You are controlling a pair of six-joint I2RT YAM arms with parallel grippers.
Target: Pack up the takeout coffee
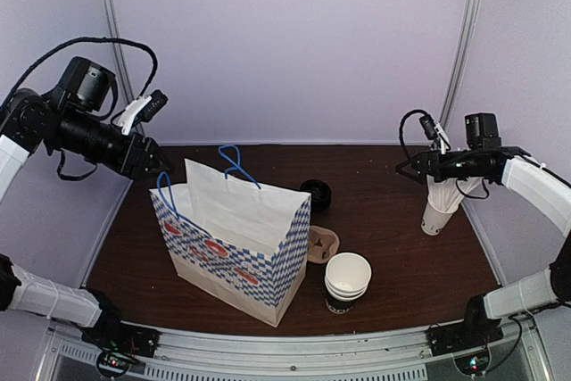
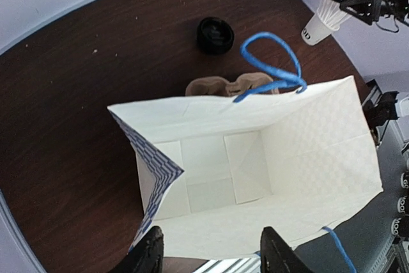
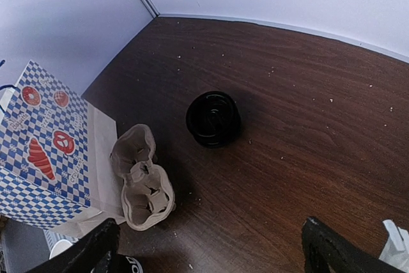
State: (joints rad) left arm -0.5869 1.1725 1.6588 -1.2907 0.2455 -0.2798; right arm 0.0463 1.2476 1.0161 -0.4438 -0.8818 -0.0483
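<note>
Black coffee cup lids: stacked on the bench, top-view centre, just behind the paper bag.
Left claw: fingers apart, pinching nothing, above the bag's open mouth; lids beyond the bag, upper centre.
Right claw: spread wide, empty; lids mid-frame, apart from it.

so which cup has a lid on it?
None; the black thing behind the bag is loose lids. The front stack is lidless, white insides showing; the white cup at right holds straws.
</note>
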